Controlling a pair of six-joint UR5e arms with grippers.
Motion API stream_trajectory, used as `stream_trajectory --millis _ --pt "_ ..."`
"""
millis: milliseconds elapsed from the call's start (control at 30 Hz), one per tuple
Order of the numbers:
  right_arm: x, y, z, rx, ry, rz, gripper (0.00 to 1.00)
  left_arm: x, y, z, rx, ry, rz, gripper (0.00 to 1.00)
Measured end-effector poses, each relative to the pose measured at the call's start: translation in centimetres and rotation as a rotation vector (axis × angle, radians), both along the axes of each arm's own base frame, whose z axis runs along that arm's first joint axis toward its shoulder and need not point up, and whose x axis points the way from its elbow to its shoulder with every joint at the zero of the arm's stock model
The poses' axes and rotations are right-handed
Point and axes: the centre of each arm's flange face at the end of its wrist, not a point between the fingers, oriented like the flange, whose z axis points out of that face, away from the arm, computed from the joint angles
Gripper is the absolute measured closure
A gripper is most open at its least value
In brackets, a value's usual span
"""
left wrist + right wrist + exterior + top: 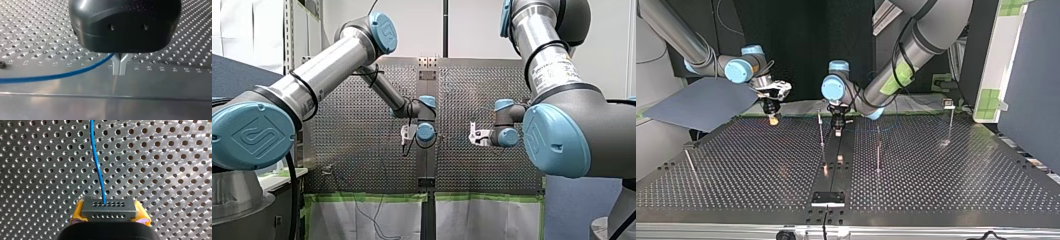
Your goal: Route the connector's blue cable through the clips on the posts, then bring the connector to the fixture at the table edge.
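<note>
order: things are given as they stand in the top view, from its left to its right.
table: perforated metal table [961, 175], with a plain strip down its middle.
far left post: thin post [690, 162] near the table's left border, well apart from both grippers.
my right gripper: it [773, 120] hangs over the far part of the table, left of the middle strip, and points down.
right jaws: closed on the connector, with 1 yellow pad [78, 211] on each short side of it.
connector: grey block [108, 207] with 2 rows of small holes, held above the table and not touching it.
blue cable: it [96, 157] comes out of the connector's hole face and runs ahead over the holes of the table.
second post: thin post [821, 132] just left of the strip, beside my left gripper.
fixture: dark plate [828, 198] on the strip at the near table edge, well apart from the connector.
my left gripper: black, low over the strip [837, 131].
left jaws: the 2 metal fingers [115, 67] meet at the tips, and the cable enters the fork just above them.
third post: thin post [878, 150] right of the strip.
far right post: thin post [951, 125] near the far right corner.
</note>
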Motion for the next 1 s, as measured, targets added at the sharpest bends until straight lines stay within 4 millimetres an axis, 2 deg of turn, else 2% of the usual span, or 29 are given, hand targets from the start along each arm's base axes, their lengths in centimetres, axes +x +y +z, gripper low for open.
stream_trajectory --millis 333,600,1000 --pt "0.4 -1.0 1.1 -0.020 -0.010 0.004 1.00 0.9 0.1 0.7 -0.003 -0.003 0.003 1.00" --pt "0.5 -1.9 1.9 -0.032 -0.023 0.004 1.00 1.7 -0.5 -1.0 0.009 0.031 0.000 1.00" --pt "0.5 -2.8 2.6 -0.044 -0.028 0.007 1.00 2.3 -0.5 -1.0 -0.002 0.021 0.008 1.00"
